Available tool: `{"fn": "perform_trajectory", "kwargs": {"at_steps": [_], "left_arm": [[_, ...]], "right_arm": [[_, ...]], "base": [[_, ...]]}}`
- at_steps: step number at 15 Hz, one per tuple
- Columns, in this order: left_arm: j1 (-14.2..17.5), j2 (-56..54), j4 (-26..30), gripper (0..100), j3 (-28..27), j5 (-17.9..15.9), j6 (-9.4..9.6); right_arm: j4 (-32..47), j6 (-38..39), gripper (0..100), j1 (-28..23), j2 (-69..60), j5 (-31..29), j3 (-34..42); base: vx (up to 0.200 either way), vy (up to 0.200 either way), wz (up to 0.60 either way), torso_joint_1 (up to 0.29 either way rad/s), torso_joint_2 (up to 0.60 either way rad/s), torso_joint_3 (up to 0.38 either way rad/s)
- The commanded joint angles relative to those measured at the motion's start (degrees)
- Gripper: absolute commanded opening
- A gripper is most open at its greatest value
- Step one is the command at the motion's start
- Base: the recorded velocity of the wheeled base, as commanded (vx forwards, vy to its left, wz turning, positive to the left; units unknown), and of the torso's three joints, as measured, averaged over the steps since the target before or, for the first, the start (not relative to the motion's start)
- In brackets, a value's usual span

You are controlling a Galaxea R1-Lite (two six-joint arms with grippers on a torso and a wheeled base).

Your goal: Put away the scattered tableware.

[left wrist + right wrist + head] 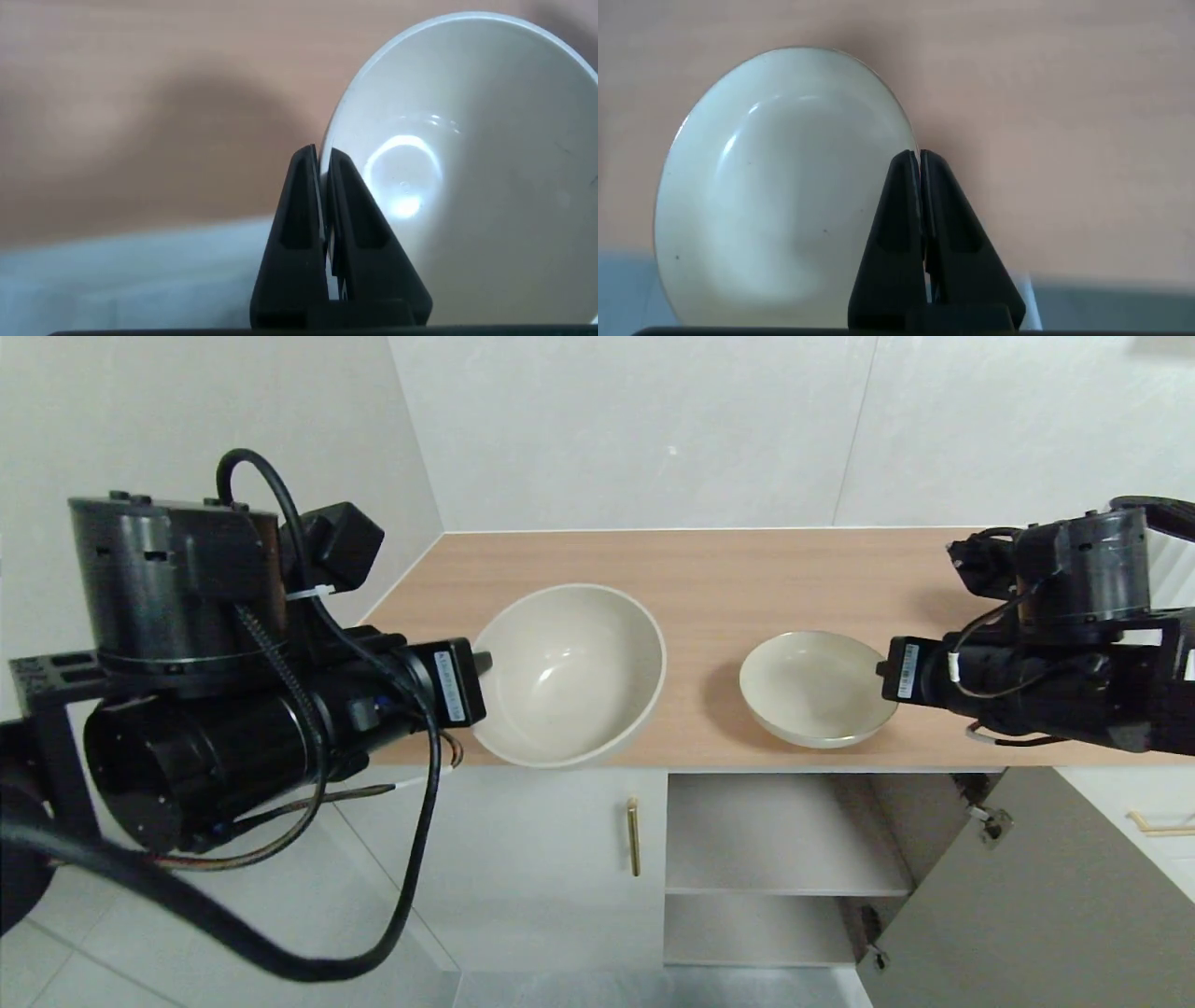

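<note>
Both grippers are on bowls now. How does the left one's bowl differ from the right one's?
The big bowl in the left gripper is wider and much deeper; the small bowl in the right gripper is shallow, almost a dish. The big bowl reaches the counter's front edge; the small bowl stops short of it. Both are cream, empty, and pinched at the rim.

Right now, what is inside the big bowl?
The big bowl looks empty, only light glints inside. The left gripper is shut on its rim and covers a small strip there.
</note>
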Motion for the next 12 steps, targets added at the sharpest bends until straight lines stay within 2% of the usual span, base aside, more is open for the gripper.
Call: {"fn": "perform_trajectory", "kwargs": {"at_steps": [1,3,4,7,11,12], "left_arm": [[-1.14,-4.65,0.1,0,4.84,-0.8,1.28],[-2.55,-6.93,0.62,0,7.48,-3.88,1.81],[-2.46,-7.55,1.24,0,8.8,-3.97,1.9],[1.41,-9.92,1.33,0,13.28,-4.23,1.64],[2.11,-9.92,1.33,0,14.95,-4.32,0.93],[1.94,-8.78,1.33,0,15.13,-5.37,0.85]], "right_arm": [[4.49,-0.05,0,0.01,-7.03,0.97,1.77],[8.36,0.12,0,1.24,-10.28,1.94,4.58],[8.36,0.12,0,1.41,-11.6,2.38,7.31],[8.36,0.21,0,1.59,-13.8,2.64,10.74],[8.36,0.48,0,2.29,-15.38,2.73,13.29],[8.36,0.3,0,2.38,-15.82,2.73,13.46]], "base": [[0.0,0.0,0.0,0.0,0.0,0.0],[0.0,0.0,0.0,0.0,0.0,0.0],[0.0,0.0,0.0,0.0,0.0,0.0],[0.0,0.0,0.0,0.0,0.0,0.0],[0.0,0.0,0.0,0.0,0.0,0.0],[0.0,0.0,0.0,0.0,0.0,0.0]]}}
